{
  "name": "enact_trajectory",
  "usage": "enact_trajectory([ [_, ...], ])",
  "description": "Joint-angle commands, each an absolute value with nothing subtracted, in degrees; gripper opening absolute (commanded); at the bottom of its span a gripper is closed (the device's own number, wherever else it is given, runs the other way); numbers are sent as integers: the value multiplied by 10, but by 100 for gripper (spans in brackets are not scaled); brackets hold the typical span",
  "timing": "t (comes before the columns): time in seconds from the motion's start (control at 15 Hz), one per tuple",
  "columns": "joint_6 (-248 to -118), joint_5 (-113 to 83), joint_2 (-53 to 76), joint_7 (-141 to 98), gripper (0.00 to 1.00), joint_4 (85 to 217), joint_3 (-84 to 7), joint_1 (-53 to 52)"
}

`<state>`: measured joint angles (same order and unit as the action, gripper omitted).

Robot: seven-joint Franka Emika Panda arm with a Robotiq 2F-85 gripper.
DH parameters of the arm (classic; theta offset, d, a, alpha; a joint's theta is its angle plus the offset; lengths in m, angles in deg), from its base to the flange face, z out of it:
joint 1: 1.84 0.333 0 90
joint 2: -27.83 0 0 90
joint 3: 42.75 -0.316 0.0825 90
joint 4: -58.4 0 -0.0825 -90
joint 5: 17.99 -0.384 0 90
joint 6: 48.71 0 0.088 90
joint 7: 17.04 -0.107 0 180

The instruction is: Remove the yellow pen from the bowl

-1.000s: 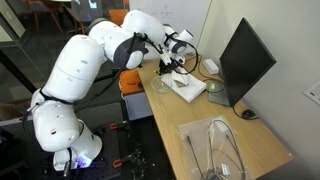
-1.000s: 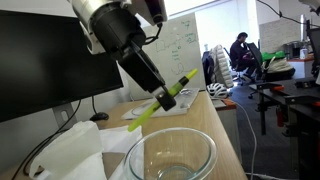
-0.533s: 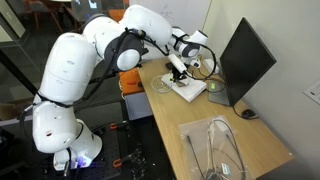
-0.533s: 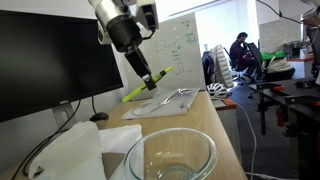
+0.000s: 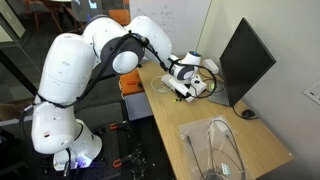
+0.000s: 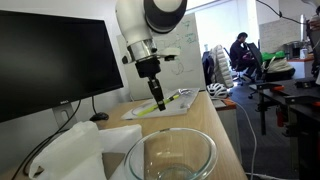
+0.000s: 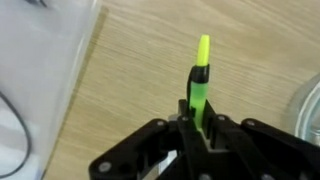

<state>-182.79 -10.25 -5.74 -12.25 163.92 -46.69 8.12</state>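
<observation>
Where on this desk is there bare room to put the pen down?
Bare wood of the desk lies between the white pad and the clear sheet with cables. The wrist view shows open wood around the yellow pen in the end effector. By the monitor it is crowded.

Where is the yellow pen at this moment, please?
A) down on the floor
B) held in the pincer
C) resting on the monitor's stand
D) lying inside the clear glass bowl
B: in the wrist view the yellow pen sits clamped between the fingers of the pincer, with the wooden desk behind it.
</observation>
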Motion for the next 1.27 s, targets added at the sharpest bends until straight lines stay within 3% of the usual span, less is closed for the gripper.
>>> enact_trajectory([
  [0.0, -1939, -72, -10, -149, 4, 1742, -456, 82],
  [0.47, -1991, -67, 21, -161, 6, 1828, -438, 80],
  [0.53, -1982, -67, 26, -154, 41, 1829, -439, 76],
  [0.67, -1969, -86, 40, -130, 48, 1831, -456, 61],
  [1.07, -1906, -196, 135, -103, 95, 1833, -517, 36],
  [1.2, -1880, -239, 167, -81, 100, 1831, -529, 34],
])
